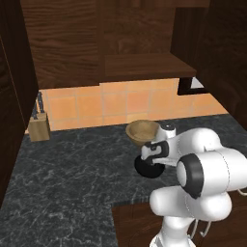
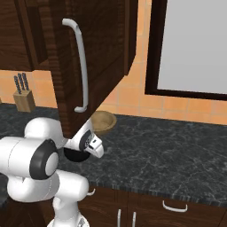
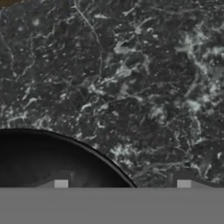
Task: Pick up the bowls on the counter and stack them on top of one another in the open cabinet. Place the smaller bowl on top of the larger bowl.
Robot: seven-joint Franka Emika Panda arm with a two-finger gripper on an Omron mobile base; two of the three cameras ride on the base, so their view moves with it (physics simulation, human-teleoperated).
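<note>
Dark marbled counter (image 1: 67,164) runs under orange tiles (image 1: 116,103) and open cabinet (image 1: 144,65).

Counter (image 1: 67,164): small bowl (image 1: 147,169) in front of large bowl (image 1: 141,131); knife block (image 1: 38,126) far left against wall; cabinet shelf (image 1: 144,65) above.

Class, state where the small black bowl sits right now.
The black bowl sits on the dark counter, just in front of the wooden bowl, directly beneath the gripper.
</note>
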